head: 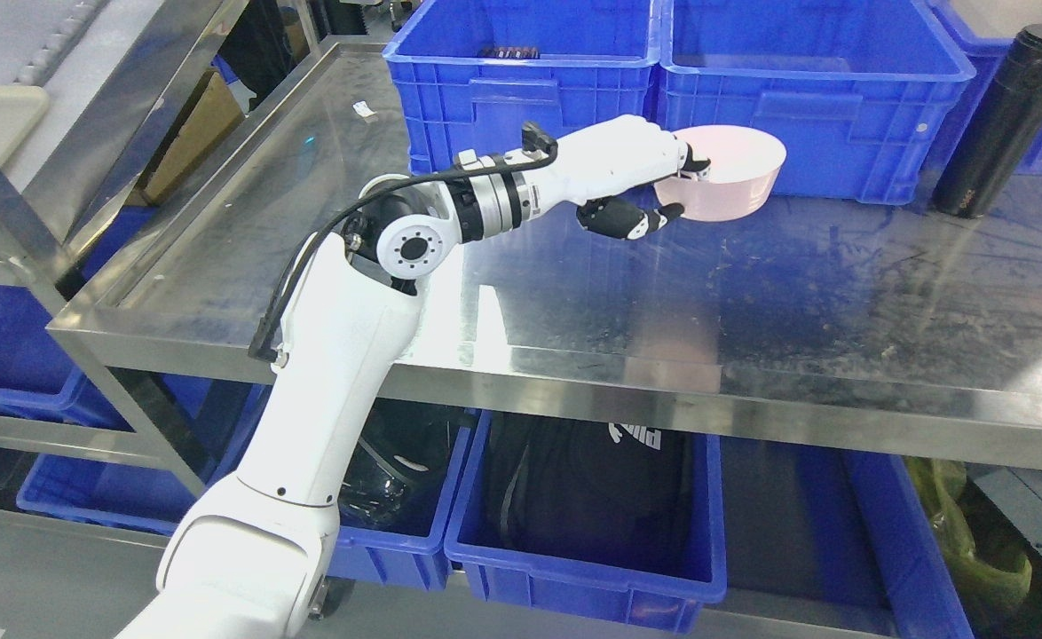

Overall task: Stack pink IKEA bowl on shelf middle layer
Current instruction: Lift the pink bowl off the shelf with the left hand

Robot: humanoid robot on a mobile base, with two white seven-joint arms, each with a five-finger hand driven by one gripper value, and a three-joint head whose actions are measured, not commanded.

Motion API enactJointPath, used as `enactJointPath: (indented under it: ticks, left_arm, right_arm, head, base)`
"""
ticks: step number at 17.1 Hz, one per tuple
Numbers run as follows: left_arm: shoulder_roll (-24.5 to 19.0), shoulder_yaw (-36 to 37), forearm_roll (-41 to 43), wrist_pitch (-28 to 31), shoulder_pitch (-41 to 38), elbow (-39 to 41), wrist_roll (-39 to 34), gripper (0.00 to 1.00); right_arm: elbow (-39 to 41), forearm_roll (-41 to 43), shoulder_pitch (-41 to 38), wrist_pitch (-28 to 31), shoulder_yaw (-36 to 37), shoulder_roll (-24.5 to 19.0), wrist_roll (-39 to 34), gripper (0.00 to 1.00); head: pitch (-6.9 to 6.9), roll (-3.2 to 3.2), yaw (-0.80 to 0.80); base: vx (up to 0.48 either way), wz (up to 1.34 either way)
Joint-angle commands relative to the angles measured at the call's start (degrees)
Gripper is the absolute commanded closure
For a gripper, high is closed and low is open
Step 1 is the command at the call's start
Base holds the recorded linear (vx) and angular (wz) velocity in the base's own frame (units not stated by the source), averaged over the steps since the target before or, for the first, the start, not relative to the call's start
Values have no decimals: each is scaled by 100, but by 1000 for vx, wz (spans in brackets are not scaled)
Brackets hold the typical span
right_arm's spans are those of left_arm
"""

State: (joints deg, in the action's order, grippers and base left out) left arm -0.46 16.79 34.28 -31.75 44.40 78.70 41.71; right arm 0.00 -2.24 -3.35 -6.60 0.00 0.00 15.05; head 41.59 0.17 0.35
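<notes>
Am holding pink bowl [734, 177] by near rim with left hand [641, 173], fingers pinching it, just above steel shelf [574, 293] near blue crates [521, 80]. Keeping it level, moving briskly.

The shelf [574, 293] is bare stainless steel, shiny but pretty scuffed and smeary. The blue crates [521, 98] look like hard, slightly glossy plastic. The pink bowl [734, 177] is smooth matt plastic, the black flask [1009, 120] is matt, and the robot hand [654, 191] has a glossy white shell.
</notes>
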Motion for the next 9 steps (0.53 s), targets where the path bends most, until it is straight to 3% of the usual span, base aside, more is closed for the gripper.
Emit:
enactJointPath:
  ticks: [1, 5, 9]
  left_arm:
    - [-54, -1152, -984, -1259, -115, 365, -49, 100]
    - [-54, -967, -1073, -1325, -590, 761, -84, 99]
    - [-54, -651, -1073, -1325, -863, 902, -101, 98]
  right_arm:
    - [100, -5, 1, 1, -26, 100, -3, 0]
    - [100, -5, 1, 1, -26, 100, -3, 0]
    - [100, -5, 1, 1, -18, 100, -3, 0]
  head:
    - [0, 0, 0]
    - [0, 0, 0]
    - [0, 0, 0]
  base:
    - [-16, 125]
    - [-89, 660]
    - [-85, 1257]
